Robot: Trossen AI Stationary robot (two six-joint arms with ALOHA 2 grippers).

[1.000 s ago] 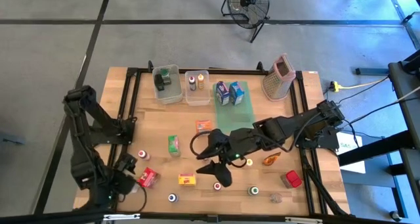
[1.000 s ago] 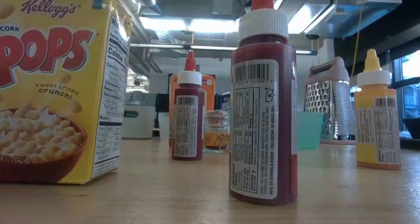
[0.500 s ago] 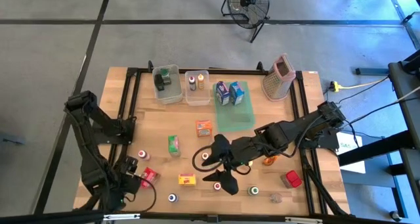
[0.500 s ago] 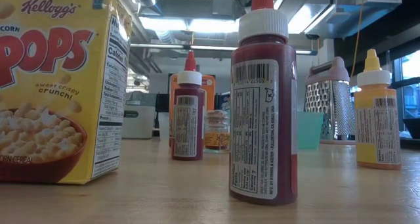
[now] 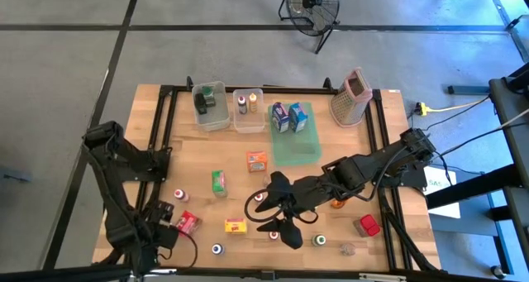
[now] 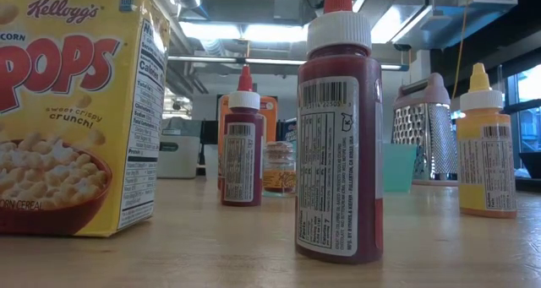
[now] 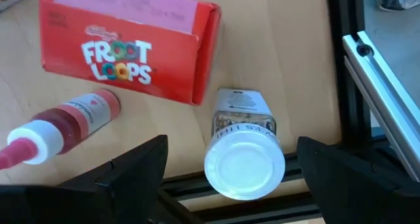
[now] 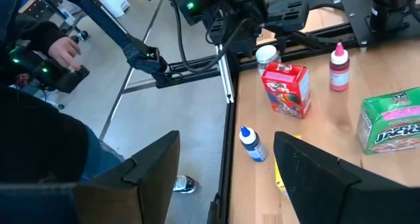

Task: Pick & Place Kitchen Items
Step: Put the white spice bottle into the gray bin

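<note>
High view: a few kitchen items (image 5: 282, 117) sit in bins and tray at upper centre; most lie scattered lower down. Right gripper (image 5: 279, 222) hangs empty, fingers spread (lower centre).

Left wrist view: left gripper (image 7: 230, 178) spread around a white-capped jar (image 7: 243, 155), beside a red carton (image 7: 128, 50).

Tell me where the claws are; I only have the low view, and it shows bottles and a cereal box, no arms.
Observer: The left claw is at the table's bottom-left corner in the high view, open over a white-capped jar.
Operator: What's next to that jar?
Observer: A red carton, with a red-capped bottle beside it.
Operator: And the right one?
Observer: The right claw hangs open and empty over the bottom middle, near a yellow carton.
</note>
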